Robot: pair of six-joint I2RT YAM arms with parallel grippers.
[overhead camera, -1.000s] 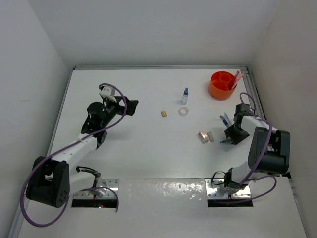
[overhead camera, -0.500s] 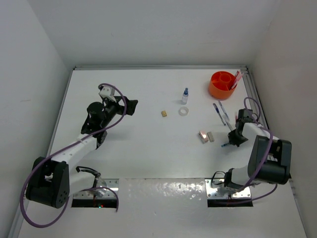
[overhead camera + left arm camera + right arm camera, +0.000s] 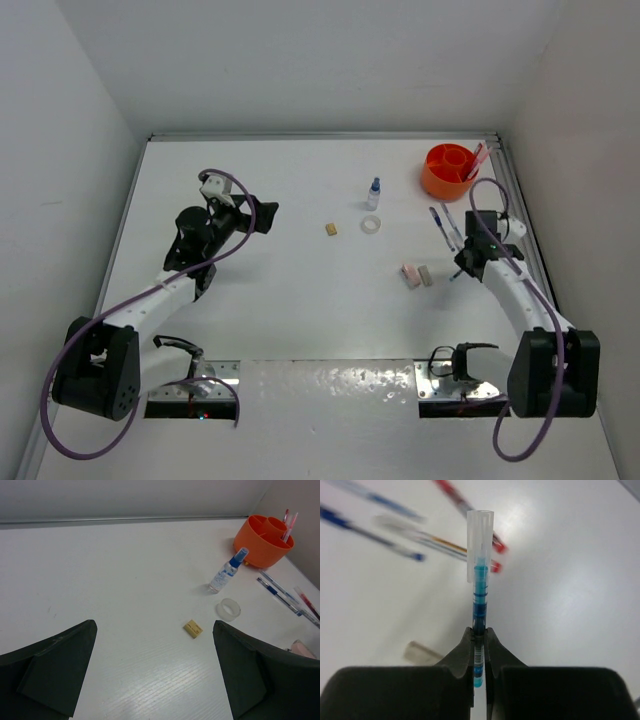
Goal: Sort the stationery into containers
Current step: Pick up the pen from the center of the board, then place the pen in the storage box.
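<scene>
A white table (image 3: pixel 300 300) is enclosed on three sides by plain, pale grey-white walls: a back wall (image 3: pixel 300 60), a left wall (image 3: pixel 60 150) and a right wall (image 3: pixel 590 150), all bare and matte. A thin metal strip (image 3: pixel 320 136) is fitted along the far edge of the table where it meets the back wall, and similar strips are seen down both sides. In the left wrist view a fine, wood-like grain is shown on the table top. At the near edge a glossy white panel (image 3: pixel 330 385) is set, and blotchy glare is thrown on it. The space is lit evenly from above; only soft, faint shadows are cast.
</scene>
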